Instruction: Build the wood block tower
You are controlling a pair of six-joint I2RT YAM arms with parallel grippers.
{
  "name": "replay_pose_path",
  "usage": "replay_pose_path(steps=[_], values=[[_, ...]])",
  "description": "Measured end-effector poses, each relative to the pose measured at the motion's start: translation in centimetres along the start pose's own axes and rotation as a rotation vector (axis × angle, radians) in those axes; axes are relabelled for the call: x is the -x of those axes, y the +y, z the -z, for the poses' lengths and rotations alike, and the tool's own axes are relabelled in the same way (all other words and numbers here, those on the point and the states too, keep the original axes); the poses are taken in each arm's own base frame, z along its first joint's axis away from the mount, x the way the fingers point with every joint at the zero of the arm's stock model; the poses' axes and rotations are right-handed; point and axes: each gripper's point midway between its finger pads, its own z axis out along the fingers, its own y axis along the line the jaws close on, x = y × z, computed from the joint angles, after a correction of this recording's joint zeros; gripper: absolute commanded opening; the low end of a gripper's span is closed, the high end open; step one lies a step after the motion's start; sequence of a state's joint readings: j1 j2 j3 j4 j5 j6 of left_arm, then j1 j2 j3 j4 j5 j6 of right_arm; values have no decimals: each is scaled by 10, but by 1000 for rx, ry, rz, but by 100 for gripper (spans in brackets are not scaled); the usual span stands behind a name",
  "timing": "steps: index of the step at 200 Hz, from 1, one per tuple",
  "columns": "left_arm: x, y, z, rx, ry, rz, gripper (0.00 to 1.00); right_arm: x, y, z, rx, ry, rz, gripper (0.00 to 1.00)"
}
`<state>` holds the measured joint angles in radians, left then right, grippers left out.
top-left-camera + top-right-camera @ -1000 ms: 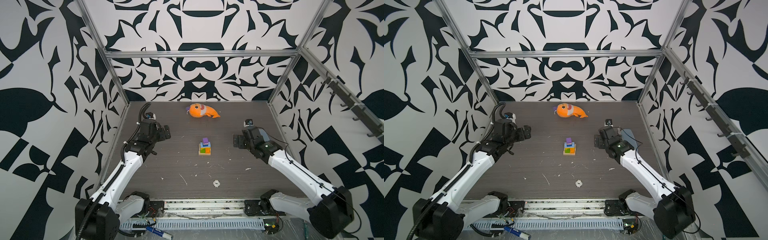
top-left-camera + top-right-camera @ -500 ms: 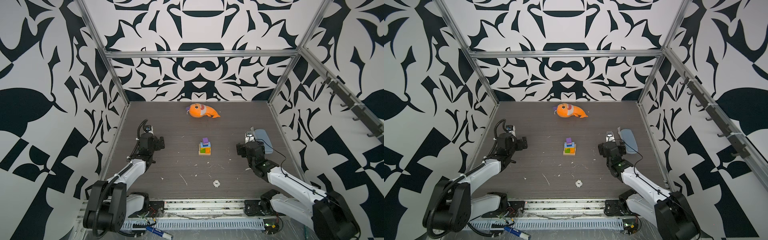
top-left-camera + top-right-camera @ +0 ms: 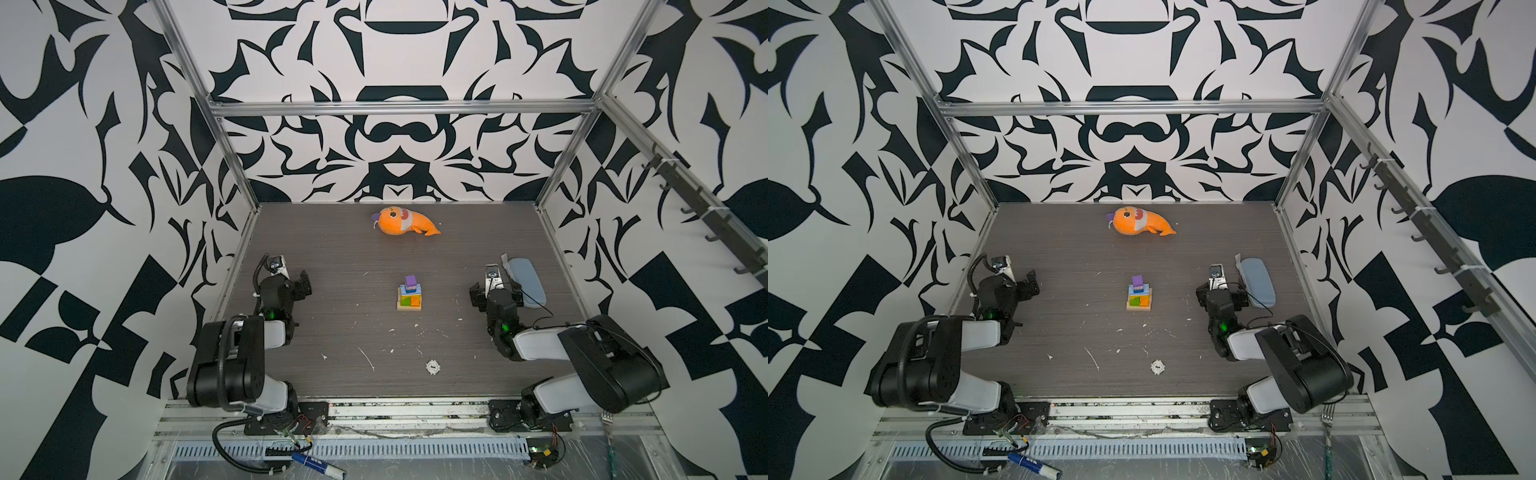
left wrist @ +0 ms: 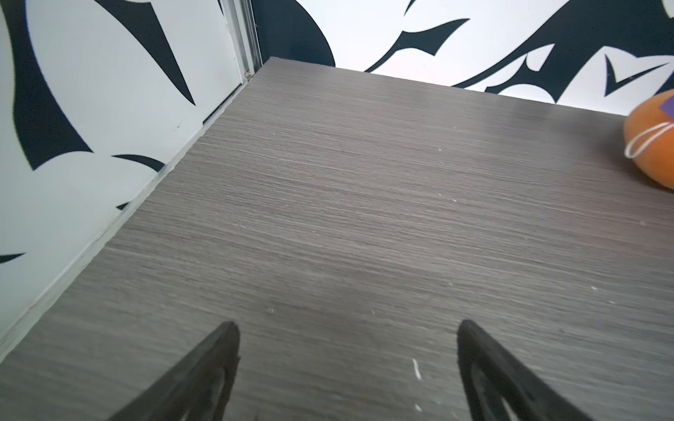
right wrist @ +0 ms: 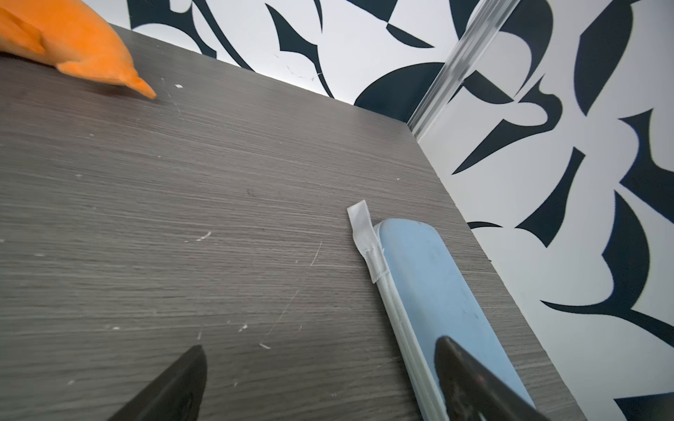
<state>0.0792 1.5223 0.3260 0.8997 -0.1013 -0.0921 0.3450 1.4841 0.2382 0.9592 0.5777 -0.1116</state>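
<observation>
The wood block tower (image 3: 410,296) stands on the open middle of the surface (image 3: 353,257). The left claw (image 4: 347,324) and right claw (image 5: 320,343) gape empty near opposite side edges.

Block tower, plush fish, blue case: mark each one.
wood block tower (image 3: 410,294): in a top view, middle of the stack.
plush fish (image 3: 400,222): in a top view, on its orange body.
blue case (image 5: 437,291): right wrist view, on its flat top face.
</observation>
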Motion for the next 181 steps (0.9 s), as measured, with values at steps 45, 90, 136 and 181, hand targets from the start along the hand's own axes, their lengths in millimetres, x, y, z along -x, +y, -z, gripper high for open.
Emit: replay_pose_path(steps=[45, 90, 136, 181], values=[[-3, 2, -4, 12, 6, 22, 99, -4, -22, -17, -32, -4, -83, 100], [4, 5, -8, 34, -1, 30, 99, -4, -42, -39, -54, 32, -183, 100], [4, 6, -8, 38, 0, 34, 99, -10, -29, -39, 17, 58, -188, 100], [4, 6, -8, 38, 0, 35, 99, -9, -8, -37, 141, 62, -162, 100]])
